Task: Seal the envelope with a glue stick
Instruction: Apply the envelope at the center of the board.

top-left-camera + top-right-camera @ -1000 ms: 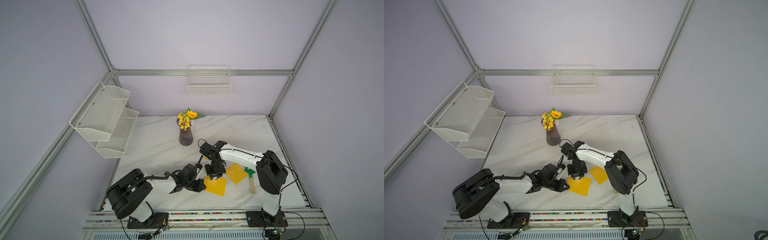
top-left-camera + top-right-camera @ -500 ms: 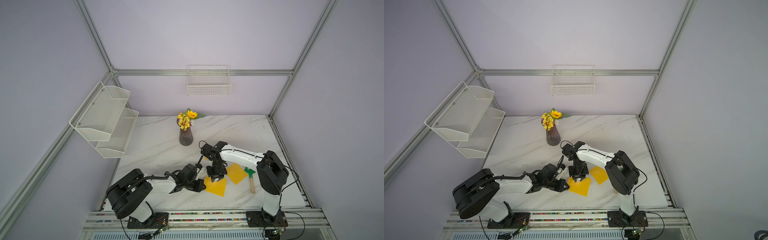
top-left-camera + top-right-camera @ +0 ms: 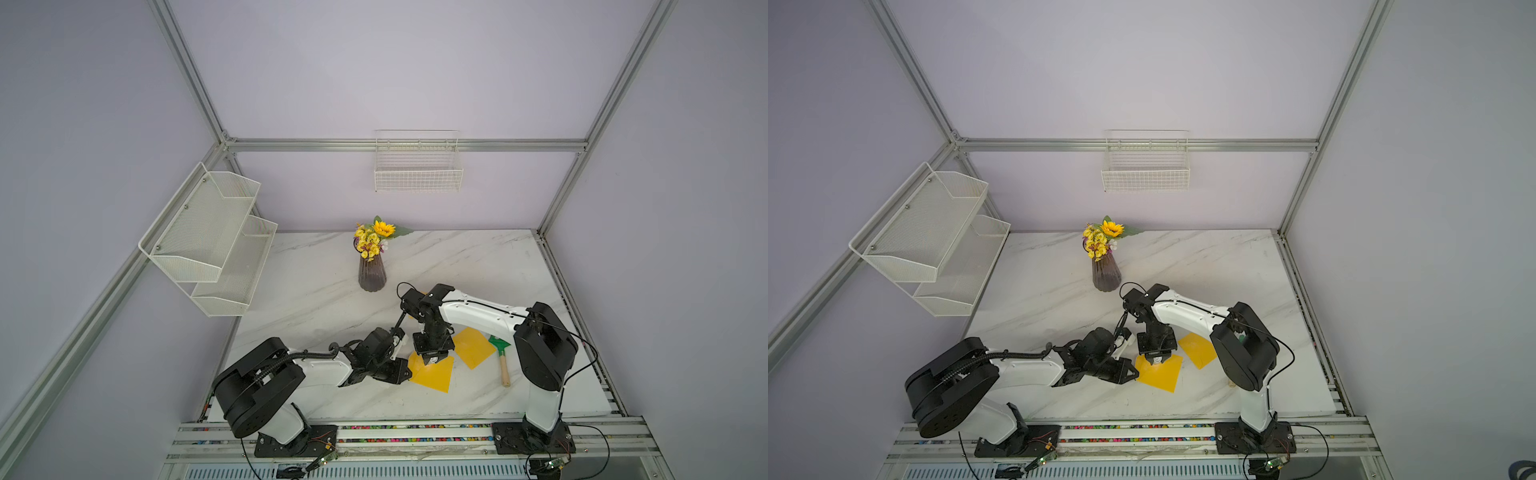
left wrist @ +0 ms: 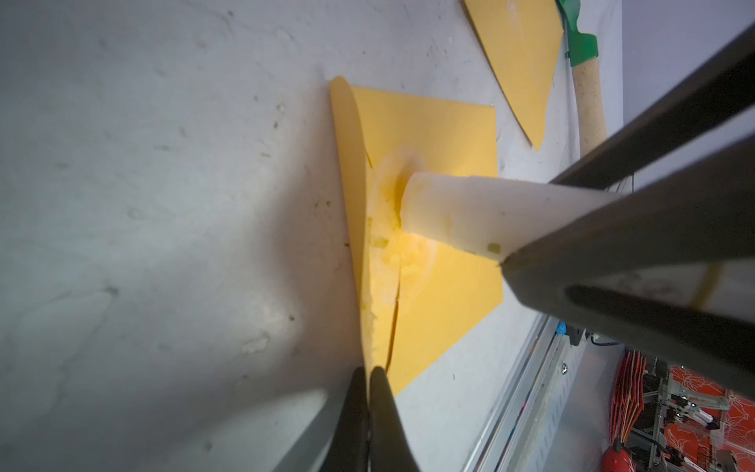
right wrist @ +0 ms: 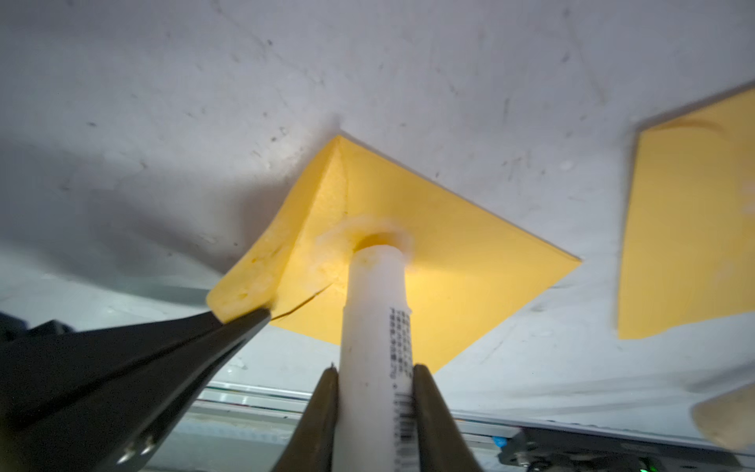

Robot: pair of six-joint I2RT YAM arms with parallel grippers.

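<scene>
A yellow envelope [image 3: 434, 374] [image 3: 1160, 374] lies near the table's front. My left gripper [image 4: 369, 372] [image 3: 409, 371] is shut on the tip of its flap [image 4: 351, 184] [image 5: 261, 269] and holds the flap raised off the envelope body [image 5: 470, 261]. The glue stick [image 5: 378, 310] [image 4: 482, 216], a white tube with a dark-printed label, stands upright in my right gripper [image 5: 376, 378] [image 3: 432, 359], which is shut on it. Its uncapped end presses on the envelope just beside the raised flap. White glue smears show around the contact spot and on the flap's inner face.
A second yellow envelope [image 3: 473, 347] lies to the right, with a green tool with a wooden handle [image 3: 502, 357] beyond it. A dark vase of yellow flowers [image 3: 372, 270] stands behind the arms. A white mesh shelf [image 3: 208, 241] hangs at the left and a wire basket [image 3: 417, 166] on the back wall.
The right gripper with the glue stick has edged slightly toward the table's front. The left gripper still holds the flap in the same place.
</scene>
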